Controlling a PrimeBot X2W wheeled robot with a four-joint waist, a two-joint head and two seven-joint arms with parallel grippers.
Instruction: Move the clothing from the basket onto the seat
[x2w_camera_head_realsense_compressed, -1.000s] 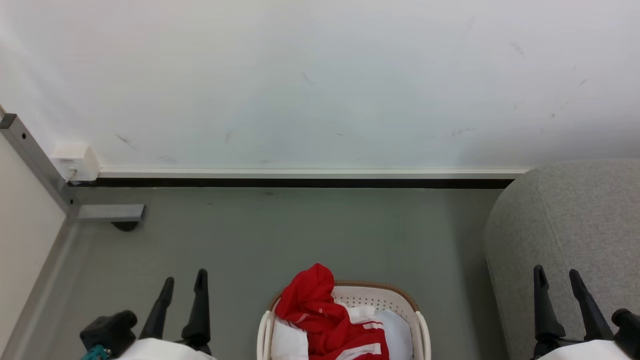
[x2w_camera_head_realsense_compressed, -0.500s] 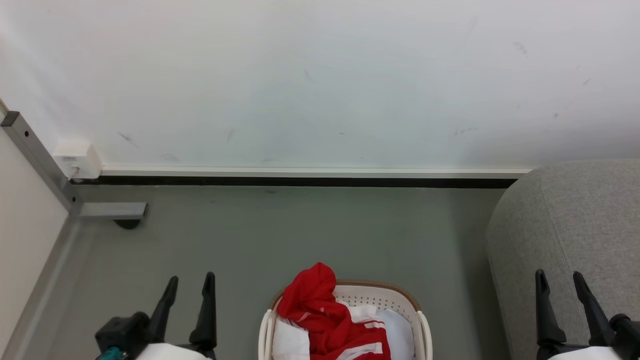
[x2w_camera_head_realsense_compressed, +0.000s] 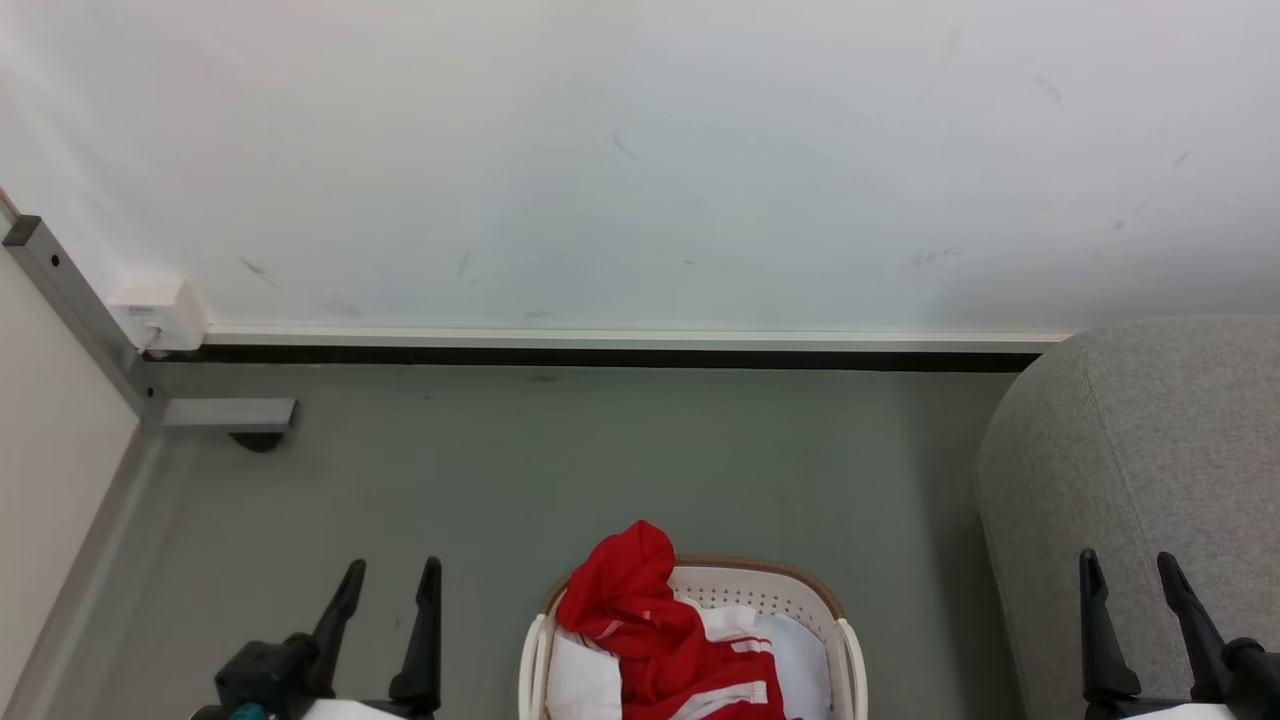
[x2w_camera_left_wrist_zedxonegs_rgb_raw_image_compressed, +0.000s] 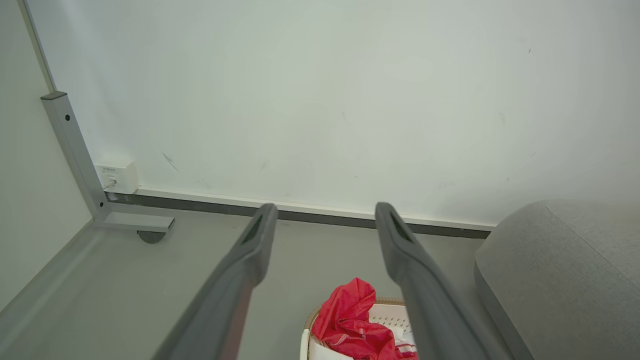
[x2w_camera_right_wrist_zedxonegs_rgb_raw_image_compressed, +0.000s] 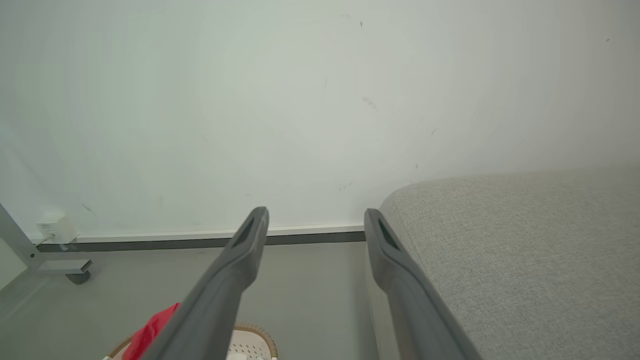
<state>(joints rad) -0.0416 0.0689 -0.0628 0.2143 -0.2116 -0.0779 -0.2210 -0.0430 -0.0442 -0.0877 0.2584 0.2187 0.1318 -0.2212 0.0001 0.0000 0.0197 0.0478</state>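
The jersey (x2w_camera_head_realsense_compressed: 650, 620) lies heaped in the basket (x2w_camera_head_realsense_compressed: 762, 583), on a pale cloth (x2w_camera_head_realsense_compressed: 800, 650), with one red fold over the far-left rim. The basket stands on the floor (x2w_camera_head_realsense_compressed: 600, 470), near the sofa (x2w_camera_head_realsense_compressed: 1150, 450). The left claw (x2w_camera_head_realsense_compressed: 393, 565) hangs beside the basket, fingers apart and empty. The right claw (x2w_camera_head_realsense_compressed: 1128, 557), likewise apart, hangs over the sofa's arm.

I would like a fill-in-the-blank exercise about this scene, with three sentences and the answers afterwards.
The red jersey lies in the ____.
The grey sofa stands on the robot's ____ side.
The left end effector and the right end effector are both ____, holding nothing.
Missing words: basket; right; open.
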